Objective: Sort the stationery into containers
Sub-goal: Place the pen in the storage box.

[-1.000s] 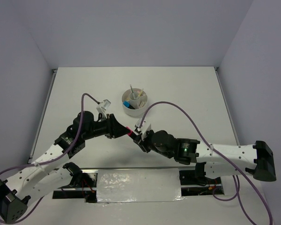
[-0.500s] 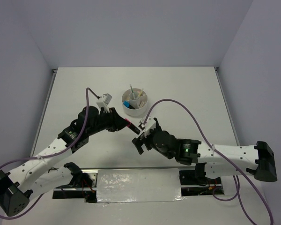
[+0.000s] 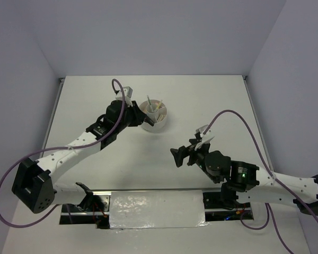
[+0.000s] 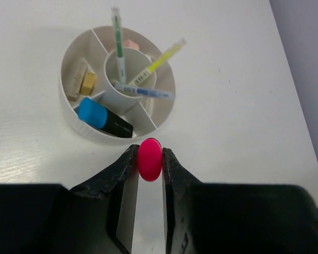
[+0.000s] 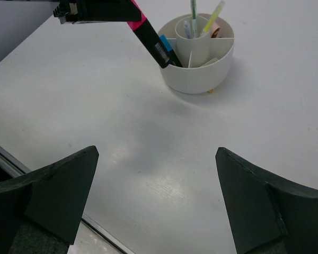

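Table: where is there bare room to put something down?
Bare table lies right of the white cup, and between the cup and the open right gripper. It is crowded at the cup's left rim, where the left gripper holds a pink highlighter.

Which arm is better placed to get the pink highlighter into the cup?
Left. The left gripper is shut on the pink highlighter, its tip at the cup rim. The right gripper is open, empty, farther back.

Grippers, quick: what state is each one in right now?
Left gripper: closed on the pink-and-black highlighter.
Right gripper: open, holding nothing.
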`<state>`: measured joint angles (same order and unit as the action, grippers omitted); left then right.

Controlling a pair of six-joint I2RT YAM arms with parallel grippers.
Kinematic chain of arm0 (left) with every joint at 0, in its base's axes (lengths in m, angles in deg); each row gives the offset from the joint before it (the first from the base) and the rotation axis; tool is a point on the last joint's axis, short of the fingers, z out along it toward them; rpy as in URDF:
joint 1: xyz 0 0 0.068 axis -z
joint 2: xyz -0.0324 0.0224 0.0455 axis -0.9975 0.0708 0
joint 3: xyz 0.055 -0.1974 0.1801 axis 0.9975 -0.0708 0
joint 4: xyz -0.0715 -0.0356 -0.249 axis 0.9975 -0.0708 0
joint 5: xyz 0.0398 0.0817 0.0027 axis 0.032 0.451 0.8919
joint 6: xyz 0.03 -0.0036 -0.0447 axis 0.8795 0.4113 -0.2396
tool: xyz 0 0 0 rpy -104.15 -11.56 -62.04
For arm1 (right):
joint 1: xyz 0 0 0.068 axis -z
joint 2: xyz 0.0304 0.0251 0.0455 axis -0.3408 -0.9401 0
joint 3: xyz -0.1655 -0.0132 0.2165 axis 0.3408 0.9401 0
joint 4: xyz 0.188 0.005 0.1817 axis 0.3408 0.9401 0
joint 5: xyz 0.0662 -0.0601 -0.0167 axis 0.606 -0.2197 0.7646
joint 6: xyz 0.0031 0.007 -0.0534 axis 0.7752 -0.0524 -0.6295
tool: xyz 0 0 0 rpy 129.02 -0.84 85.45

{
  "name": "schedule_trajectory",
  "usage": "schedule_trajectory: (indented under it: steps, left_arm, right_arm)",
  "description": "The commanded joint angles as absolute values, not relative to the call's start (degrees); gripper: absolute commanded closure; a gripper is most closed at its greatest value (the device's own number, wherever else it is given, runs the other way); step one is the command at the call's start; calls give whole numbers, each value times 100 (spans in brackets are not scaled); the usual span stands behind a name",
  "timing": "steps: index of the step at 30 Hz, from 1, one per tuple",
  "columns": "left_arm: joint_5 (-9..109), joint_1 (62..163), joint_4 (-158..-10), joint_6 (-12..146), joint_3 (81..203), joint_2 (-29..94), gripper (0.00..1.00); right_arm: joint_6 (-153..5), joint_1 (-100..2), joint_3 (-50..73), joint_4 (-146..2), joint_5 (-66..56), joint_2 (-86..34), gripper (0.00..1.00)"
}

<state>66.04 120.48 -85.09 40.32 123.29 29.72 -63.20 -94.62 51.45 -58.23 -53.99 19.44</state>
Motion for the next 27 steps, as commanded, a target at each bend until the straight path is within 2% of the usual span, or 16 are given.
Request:
schedule_trajectory:
  steps: [1, 9, 20, 22, 23, 25, 26, 27]
  left_arm:
    - [6803, 11864, -8006, 4209, 12642, 3142, 100]
    - [6601, 11617, -7707, 4183, 12633, 3442, 100]
    - [6530, 11556, -7294, 3989, 12458, 3820, 89]
    - [6539, 11547, -7268, 3971, 12449, 3890, 83]
    - [6539, 11547, -7276, 3954, 12440, 3942, 76]
    - [6513, 11529, -7285, 3919, 12440, 3987, 69]
    - [6452, 11529, -7268, 3910, 12431, 3996, 58]
    - [6451, 11538, -7285, 3875, 12422, 4004, 53]
  right_arm:
    - [-6112, -9455, 5100, -5426, -5618, 2149, 0]
    - [-6112, -9446, 5118, -5250, -5574, 2308, 0]
    - [-6156, -9455, 5056, -5144, -5477, 2370, 0]
    - [-6147, -9446, 5056, -5109, -5460, 2396, 0]
    - [-6147, -9455, 5056, -5109, -5460, 2422, 0]
    - [-6147, -9446, 5065, -5109, -5451, 2449, 0]
    - [-6147, -9446, 5074, -5118, -5442, 2466, 0]
    - [-6156, -9455, 5091, -5135, -5425, 2484, 0]
